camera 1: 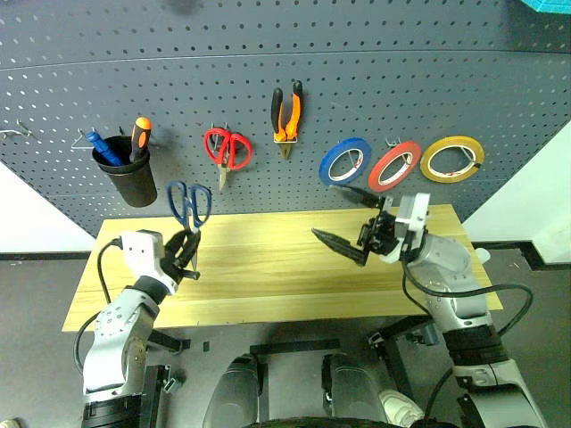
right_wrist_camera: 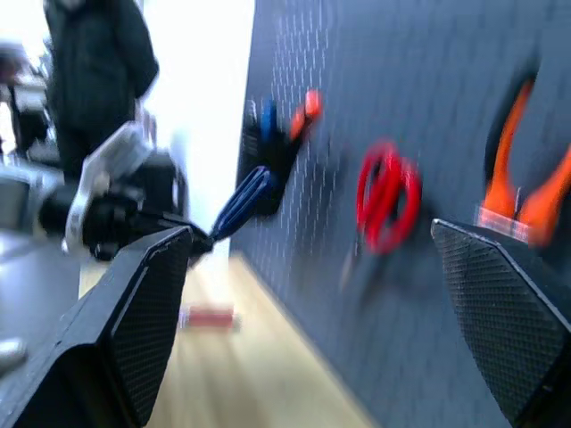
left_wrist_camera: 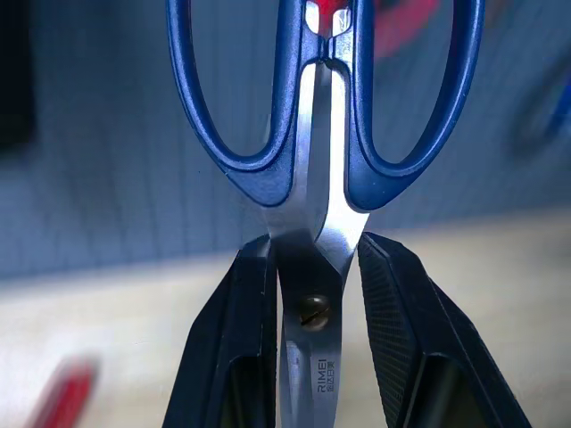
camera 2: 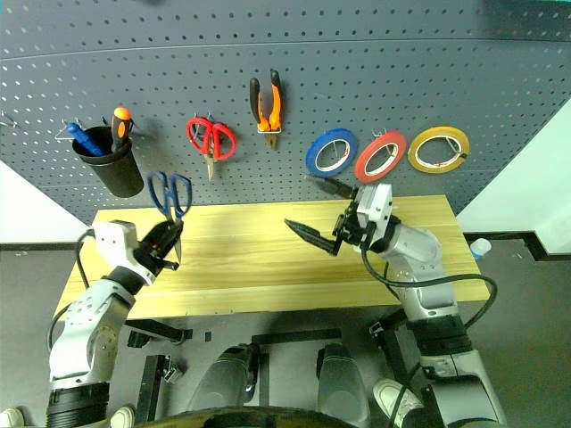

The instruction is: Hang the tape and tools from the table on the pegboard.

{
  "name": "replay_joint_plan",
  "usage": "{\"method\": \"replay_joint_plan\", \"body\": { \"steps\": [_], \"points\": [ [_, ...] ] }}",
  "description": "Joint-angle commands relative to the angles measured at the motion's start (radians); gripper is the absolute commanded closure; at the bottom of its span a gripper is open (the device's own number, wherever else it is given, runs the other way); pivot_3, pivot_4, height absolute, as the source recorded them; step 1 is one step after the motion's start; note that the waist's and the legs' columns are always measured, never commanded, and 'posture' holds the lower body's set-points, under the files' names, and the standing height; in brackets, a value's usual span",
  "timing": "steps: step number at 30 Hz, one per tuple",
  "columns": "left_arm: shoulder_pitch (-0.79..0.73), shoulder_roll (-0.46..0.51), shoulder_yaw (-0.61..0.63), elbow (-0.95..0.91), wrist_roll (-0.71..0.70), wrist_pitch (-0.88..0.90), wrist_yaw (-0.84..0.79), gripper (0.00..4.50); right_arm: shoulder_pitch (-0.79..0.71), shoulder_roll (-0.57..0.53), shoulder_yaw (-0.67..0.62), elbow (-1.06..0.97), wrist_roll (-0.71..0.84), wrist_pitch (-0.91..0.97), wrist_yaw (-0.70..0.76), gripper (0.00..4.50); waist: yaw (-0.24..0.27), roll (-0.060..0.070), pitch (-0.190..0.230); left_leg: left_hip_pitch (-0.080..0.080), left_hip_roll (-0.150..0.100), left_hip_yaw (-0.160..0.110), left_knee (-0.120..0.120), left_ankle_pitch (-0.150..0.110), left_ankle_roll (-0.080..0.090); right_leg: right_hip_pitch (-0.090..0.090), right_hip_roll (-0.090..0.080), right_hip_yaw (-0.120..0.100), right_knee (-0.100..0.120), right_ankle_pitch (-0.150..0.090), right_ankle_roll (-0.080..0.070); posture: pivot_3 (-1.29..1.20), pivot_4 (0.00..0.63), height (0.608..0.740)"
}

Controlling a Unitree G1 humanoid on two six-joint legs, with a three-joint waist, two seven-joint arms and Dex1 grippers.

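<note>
The left end effector (camera 1: 185, 254) was clamped on the blue-handled scissors (camera 1: 188, 205) at the pivot, blades between its fingers (left_wrist_camera: 234, 339), handle loops pointing up in front of the pegboard (camera 1: 375, 80), below and left of the hung red-handled scissors (camera 1: 227, 148). The right end effector (camera 1: 348, 223) stood wide open and empty above the worktop (camera 1: 268, 267). The scissors are likely rigid and light, with slick steel blades; gripping near the pivot leaves the loops free for a hook.

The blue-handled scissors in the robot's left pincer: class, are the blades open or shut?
Shut. The blue-handled scissors show both blades lying flat together, handle loops nearly touching, clamped near the pivot by the left pincer.
</note>
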Motion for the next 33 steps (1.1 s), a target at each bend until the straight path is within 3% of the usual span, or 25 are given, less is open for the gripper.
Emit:
{"method": "replay_joint_plan", "body": {
  "steps": [1,10,30,33],
  "points": [
    [-0.04,-0.016,0.044,-0.043,-0.107,-0.121,-0.05,3.52,-0.025,0.018,-0.023,-0.057,0.045,0.032,-0.01,0.0,-0.002,0.0,0.0,0.0,0.0,0.0,0.0,0.0,0.0,0.0,0.0,0.0,-0.001,0.0,0.0,-0.02,0.088,0.74],
    [-0.199,0.013,0.013,0.086,-0.025,-0.209,0.024,3.52,-0.07,0.031,-0.02,-0.077,0.034,0.052,-0.007,0.0,-0.004,0.0,-0.006,0.001,0.0,0.003,0.0,0.0,0.0,0.002,0.001,0.003,-0.006,0.009,0.004,-0.02,0.073,0.74],
    [-0.429,0.084,-0.149,0.454,0.222,-0.188,0.118,3.52,-0.015,0.04,-0.014,-0.084,-0.013,0.037,-0.028,0.0,-0.007,-0.001,-0.011,0.002,0.0,0.004,0.001,0.0,0.0,0.004,0.002,0.004,-0.007,0.012,0.005,-0.05,0.065,0.74],
    [-0.438,0.078,-0.15,0.474,0.221,-0.188,0.13,2.49,-0.003,0.04,-0.016,-0.083,-0.019,0.032,-0.026,0.0,-0.011,-0.001,-0.011,0.002,0.0,0.004,0.001,0.001,0.0,0.004,0.003,0.004,-0.007,0.012,0.005,-0.05,0.065,0.74]
  ]
}}
